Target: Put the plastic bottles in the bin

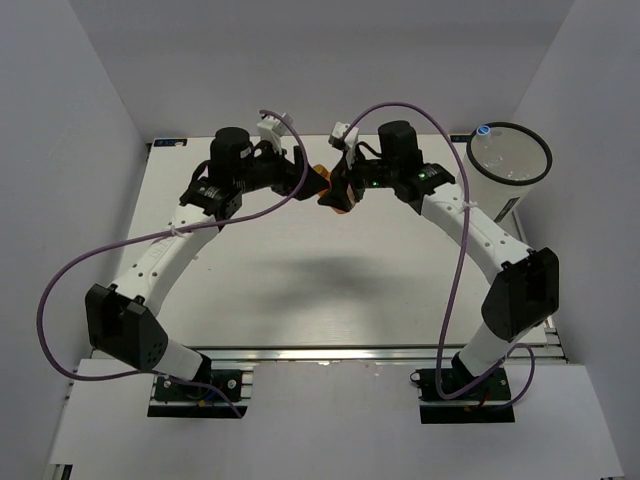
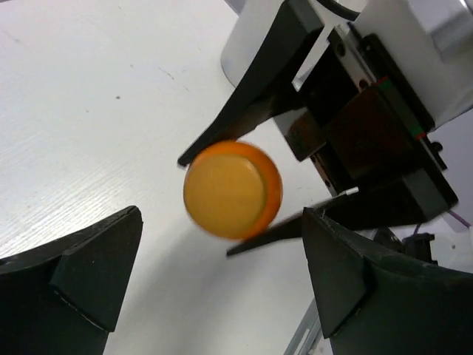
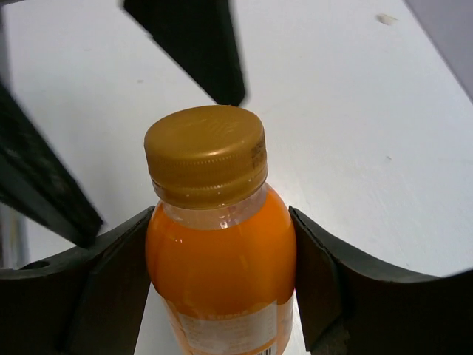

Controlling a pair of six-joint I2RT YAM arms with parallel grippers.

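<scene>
the left pincer (image 2: 222,285) stands wide open and holds nothing. the orange bottle (image 3: 220,259) hangs between both arms, clamped at its body by the right pincer (image 3: 222,296). it looks full, so probably heavy, stiff and smooth; the body is the safest hold. the bin (image 1: 549,158) stands far right.

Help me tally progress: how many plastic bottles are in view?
2: the orange bottle held by the right gripper, and a blue-capped one at the bin's rim. Others may lie hidden inside it.

bottle (image 3: 220,251) ctr-back of table (image 1: 300,270); bin (image 1: 515,160) back rt.
</scene>
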